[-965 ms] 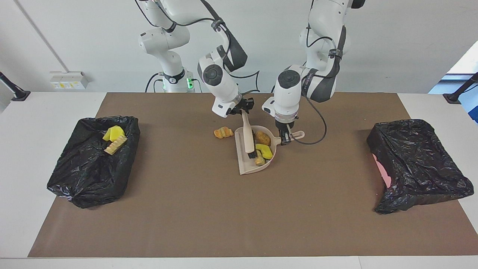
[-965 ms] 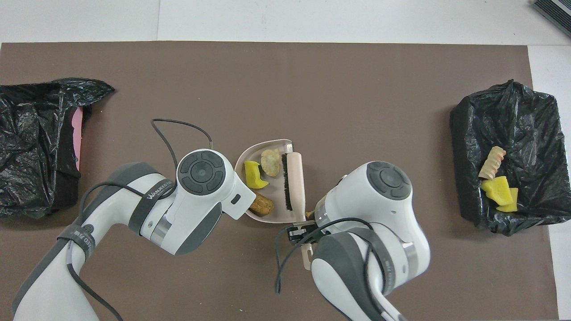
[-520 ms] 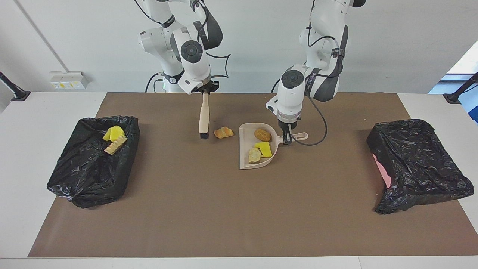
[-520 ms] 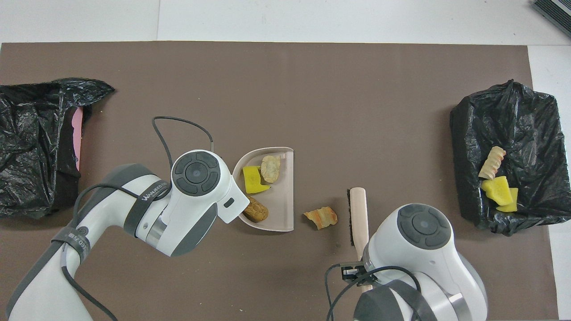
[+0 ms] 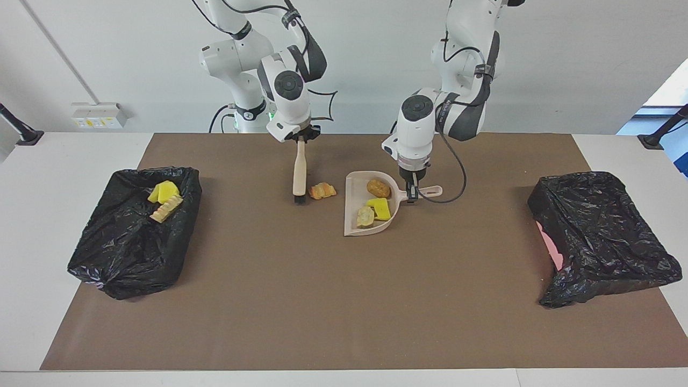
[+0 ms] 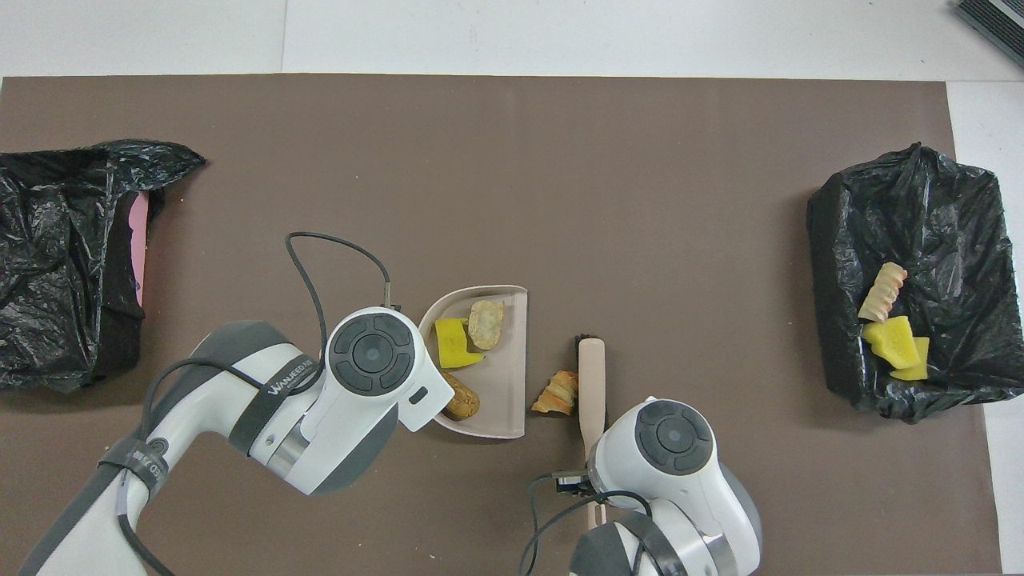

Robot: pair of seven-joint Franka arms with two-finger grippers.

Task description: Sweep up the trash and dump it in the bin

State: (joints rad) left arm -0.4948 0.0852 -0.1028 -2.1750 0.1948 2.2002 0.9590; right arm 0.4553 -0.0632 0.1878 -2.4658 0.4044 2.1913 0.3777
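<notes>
Gripping brush point(image 5: 299, 171) vertically, right end effector point(image 5: 301, 139); left end effector point(image 5: 411, 187) seemingly clamps dustpan point(image 5: 352, 207) handle.

Brush point(image 5: 299, 171) moved out of dustpan point(image 5: 352, 228) beside chunk point(image 5: 322, 190).

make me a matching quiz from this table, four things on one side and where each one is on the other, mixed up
Things:
1. brush
2. dustpan
3. striped orange chunk
4. yellow chunks

Places:
A. in the black bin at the right arm's end of the table
B. on the mat, between the brush and the dustpan
C. held upright by the right tool, bristles down
D. flat on the mat, its handle gripped by the left tool

Pairs: 1-C, 2-D, 3-B, 4-A
</notes>
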